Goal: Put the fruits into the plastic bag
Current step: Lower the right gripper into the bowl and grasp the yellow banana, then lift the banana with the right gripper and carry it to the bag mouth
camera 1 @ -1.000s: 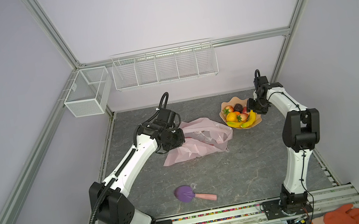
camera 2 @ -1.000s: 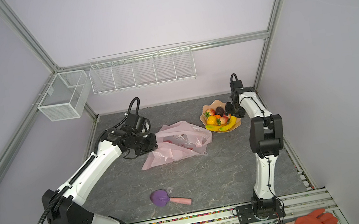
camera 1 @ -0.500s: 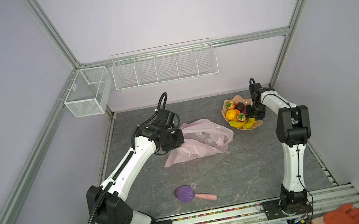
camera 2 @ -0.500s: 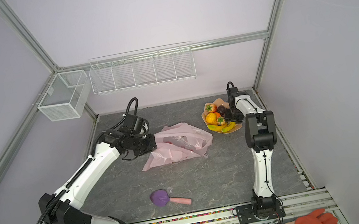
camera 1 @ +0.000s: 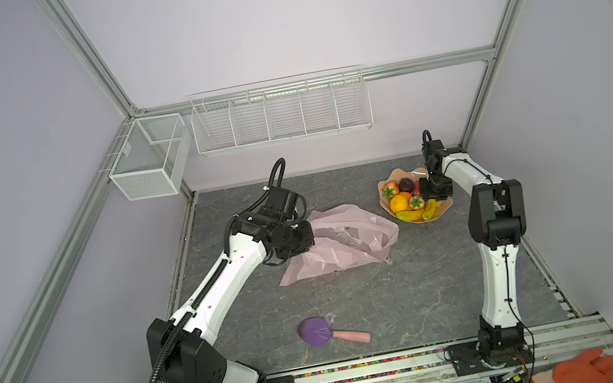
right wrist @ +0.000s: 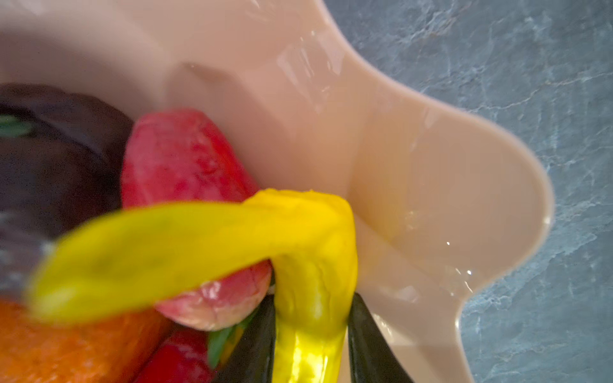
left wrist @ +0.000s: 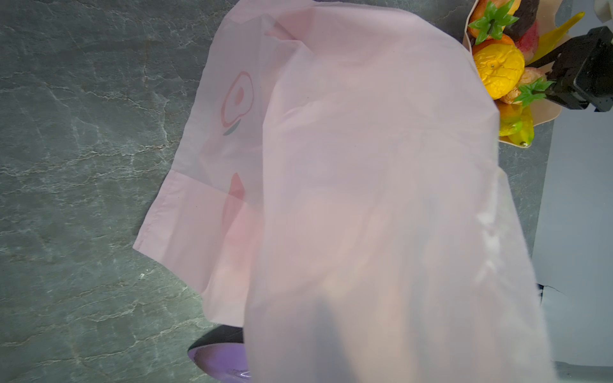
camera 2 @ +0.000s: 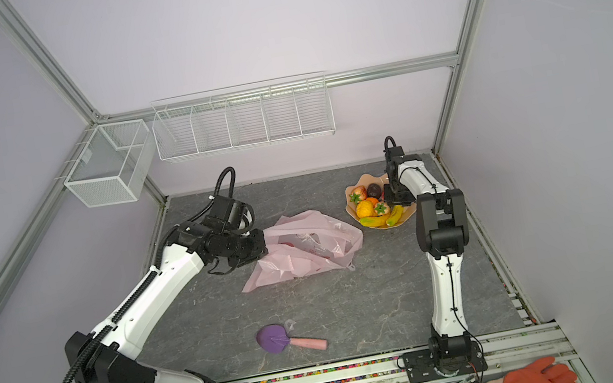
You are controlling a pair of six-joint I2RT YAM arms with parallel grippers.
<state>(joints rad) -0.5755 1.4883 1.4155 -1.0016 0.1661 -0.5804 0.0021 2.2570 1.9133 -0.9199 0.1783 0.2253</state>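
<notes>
Table (camera 1: 356, 298): grey stone-look top. Clock positions are read from the top views, 12 at the back wall.

Plastic bag (camera 1: 342, 241) lay crumpled just off table centre, toward 11. Its 9 o'clock edge was lifted off the surface, the rest flat. No fruit was visible inside through the film.

Left gripper (camera 1: 302, 239) sat at the bag's 9 o'clock edge with its jaws closed, pinching that raised edge. In the left wrist view the pink film (left wrist: 365, 165) draped over most of the frame and hid the fingers.

Bowl (camera 1: 383, 198), peach with a wavy rim, sat at 1 to 2 o'clock on the table, just beside the bag but not touching it. All the fruits were in it.

Right gripper (camera 1: 433, 190) was down in the bowl's 3 o'clock side. In the right wrist view the dark fingers (right wrist: 258, 331) pressed on both sides of one end of a yellow banana (right wrist: 311, 265), jaws narrowed onto it. The banana's green-tipped end was blurred.

Purple tool (camera 1: 315, 332) with a pink handle lay at 7 o'clock, well apart from the bag.

Rest of the bowl:
- orange (camera 1: 398, 202) at centre
- dark ball (camera 1: 405, 185) at 12
- strawberry (camera 1: 389, 189) at 10
- second strawberry (camera 1: 416, 202) beside the orange
- second banana (camera 1: 412, 215) at 6
</notes>
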